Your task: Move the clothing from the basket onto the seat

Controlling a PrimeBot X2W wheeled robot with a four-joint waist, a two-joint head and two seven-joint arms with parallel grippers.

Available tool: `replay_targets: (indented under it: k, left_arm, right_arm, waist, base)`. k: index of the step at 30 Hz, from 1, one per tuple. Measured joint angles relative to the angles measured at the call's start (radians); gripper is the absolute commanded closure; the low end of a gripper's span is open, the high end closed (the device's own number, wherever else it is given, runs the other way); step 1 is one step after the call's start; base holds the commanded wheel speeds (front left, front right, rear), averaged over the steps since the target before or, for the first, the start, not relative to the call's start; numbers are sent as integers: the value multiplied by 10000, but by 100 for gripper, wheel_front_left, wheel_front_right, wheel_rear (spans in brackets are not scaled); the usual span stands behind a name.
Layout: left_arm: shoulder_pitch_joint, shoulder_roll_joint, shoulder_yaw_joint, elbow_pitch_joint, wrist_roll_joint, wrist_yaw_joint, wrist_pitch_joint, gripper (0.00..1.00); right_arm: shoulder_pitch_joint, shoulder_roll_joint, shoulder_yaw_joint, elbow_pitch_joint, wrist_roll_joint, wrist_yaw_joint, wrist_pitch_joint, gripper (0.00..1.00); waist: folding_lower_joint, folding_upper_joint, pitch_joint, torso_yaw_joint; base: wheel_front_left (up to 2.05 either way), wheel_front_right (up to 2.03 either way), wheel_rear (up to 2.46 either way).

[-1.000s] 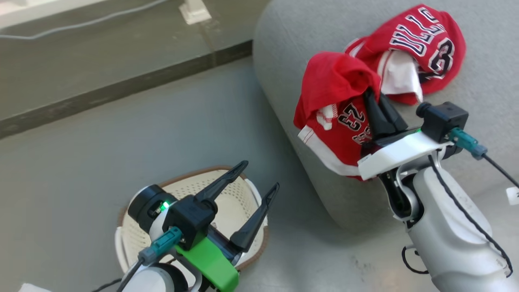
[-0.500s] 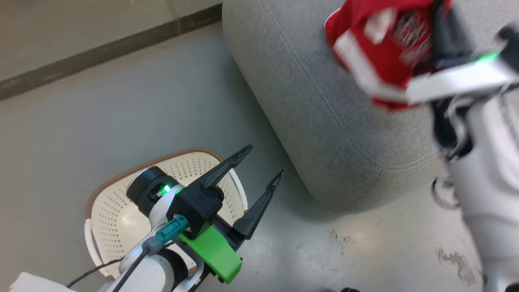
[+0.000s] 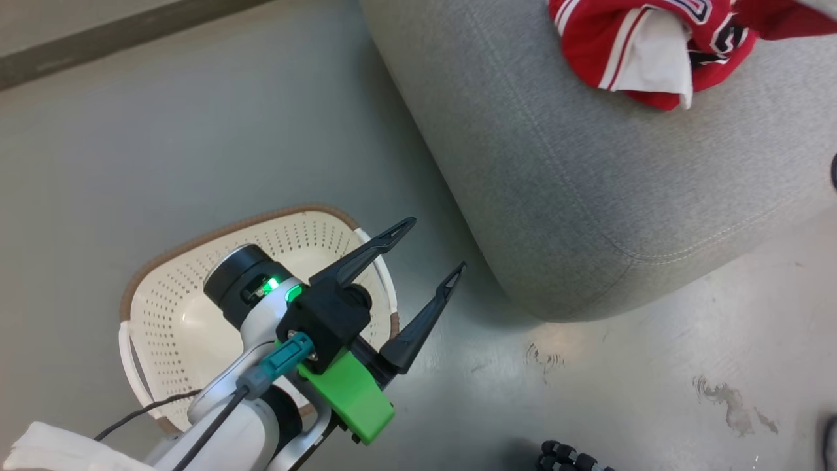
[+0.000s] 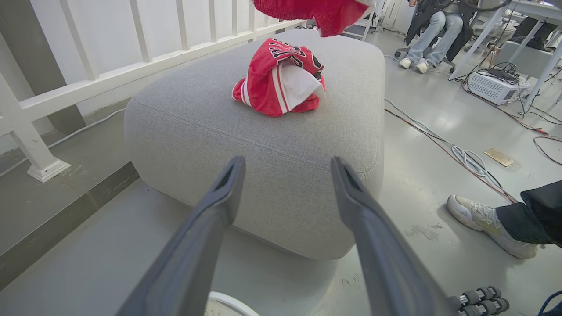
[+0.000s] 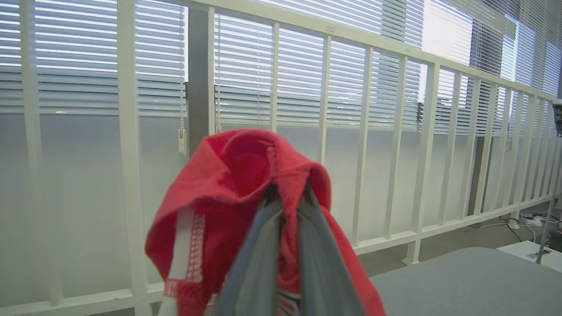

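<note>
The left gripper (image 3: 437, 245) hangs with its two dark fingers spread wide, and nothing is between them. Under its wrist and behind its fingertips the basket (image 3: 163, 307) stands on the grey floor (image 3: 196, 131). The fingertips reach out past the basket's rim toward the seat (image 3: 588, 196), which is ahead of them and not touched by them. In the left wrist view the seat (image 4: 263, 145) lies straight in front of this gripper (image 4: 286, 162). One piece of the clothing (image 4: 281, 79), crumpled red with white stripes and a white panel, lies on its top, well ahead of the fingertips. The right gripper (image 5: 287, 206) has its fingers pressed close together on a second red garment (image 5: 237, 184), which is draped over the tips, hides them and hangs down on both sides. Below this gripper and to its right is a grey part of the seat (image 5: 461, 276), and a white railing (image 5: 325, 131) is beyond it. The red cloth (image 4: 316, 11) hanging above the seat in the left wrist view is probably this same held garment.
</note>
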Motion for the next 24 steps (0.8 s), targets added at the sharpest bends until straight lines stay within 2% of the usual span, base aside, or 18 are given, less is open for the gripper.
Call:
replay_targets:
  k: [6, 14, 24]
  left_arm:
    - [-250, 61, -35, -157, 40, -12, 224, 0]
    - [-643, 127, -151, -276, 98, -56, 426, 0]
    - [-881, 372, -59, -401, 167, -100, 629, 0]
  right_arm:
    - [-386, -347, -23, 936, -201, -8, 0, 100]
    - [-434, -447, -431, 2286, -100, -188, -6, 100]
    - [-419, 194, -629, 3804, 474, -205, -8, 100]
  waist:
    - [0, 0, 444, 175]
    - [0, 0, 1080, 415]
    - [1, 0, 1816, 527]
  base:
    - [0, 0, 0]
    - [0, 0, 0]
    - [0, 0, 0]
